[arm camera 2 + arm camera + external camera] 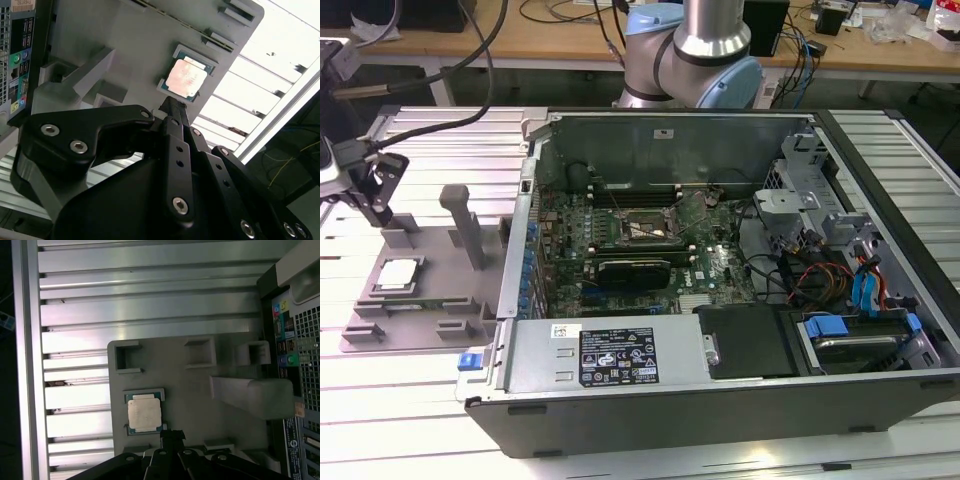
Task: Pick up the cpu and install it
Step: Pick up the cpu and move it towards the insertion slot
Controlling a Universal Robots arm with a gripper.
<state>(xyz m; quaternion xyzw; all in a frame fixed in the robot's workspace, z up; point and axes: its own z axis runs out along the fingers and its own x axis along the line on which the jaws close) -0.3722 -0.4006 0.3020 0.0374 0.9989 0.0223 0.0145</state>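
Tool (pixel 169 103) looks narrow, tips together and holding nothing, just beside the cpu (pixel 186 78), which lies in a grey holder (pixel 435 260) at the exterior view's left; my tool hides part of that holder.

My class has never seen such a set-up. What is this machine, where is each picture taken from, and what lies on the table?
The machine is a robot arm with a grasping tool. The exterior view comes from a camera off the arm; both wrist views come from cameras riding near its wrist. On the slatted table stand an opened computer case and, on the exterior view's left, a grey holder. The cpu rests in that holder, not yet picked up; the tool's tip is close beside it.
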